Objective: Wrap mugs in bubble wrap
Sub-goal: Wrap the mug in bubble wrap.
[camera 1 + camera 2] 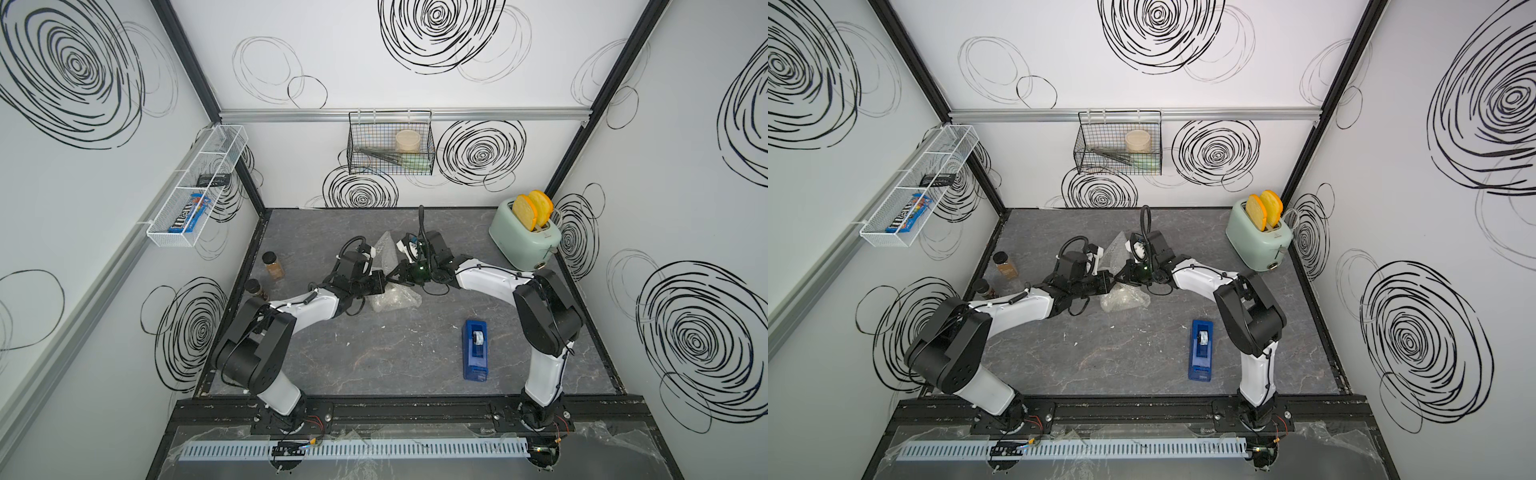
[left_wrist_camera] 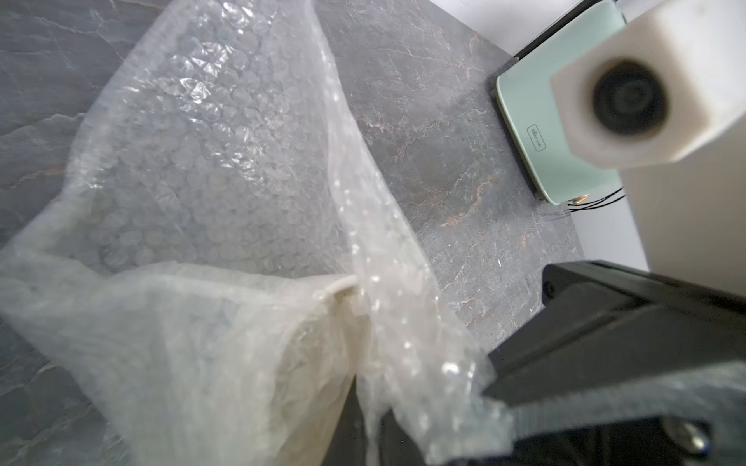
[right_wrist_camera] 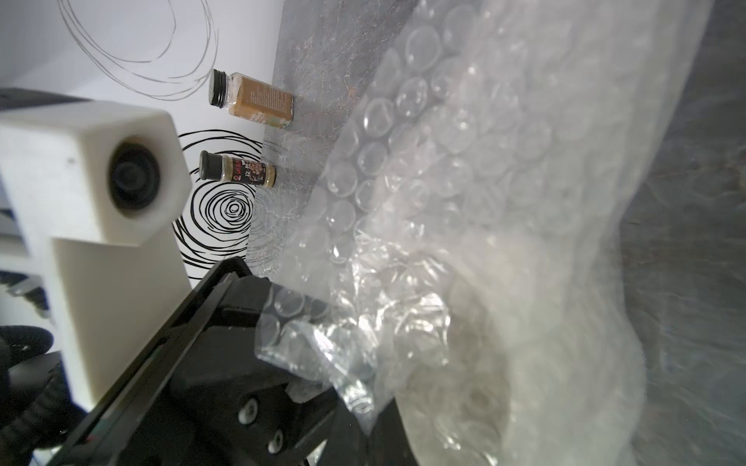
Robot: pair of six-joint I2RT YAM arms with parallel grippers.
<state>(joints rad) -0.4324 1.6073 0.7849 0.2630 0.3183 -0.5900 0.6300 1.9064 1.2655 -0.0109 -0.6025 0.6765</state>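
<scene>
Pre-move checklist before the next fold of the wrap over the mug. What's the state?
1. right gripper shut on the bubble wrap: ok.
2. left gripper pinching the wrap's edge: ok.
3. mug sitting under the wrap: ok.
4. mug covered all round: cannot tell.
5. tape dispenser apart from both arms and the wrap: ok.
</scene>
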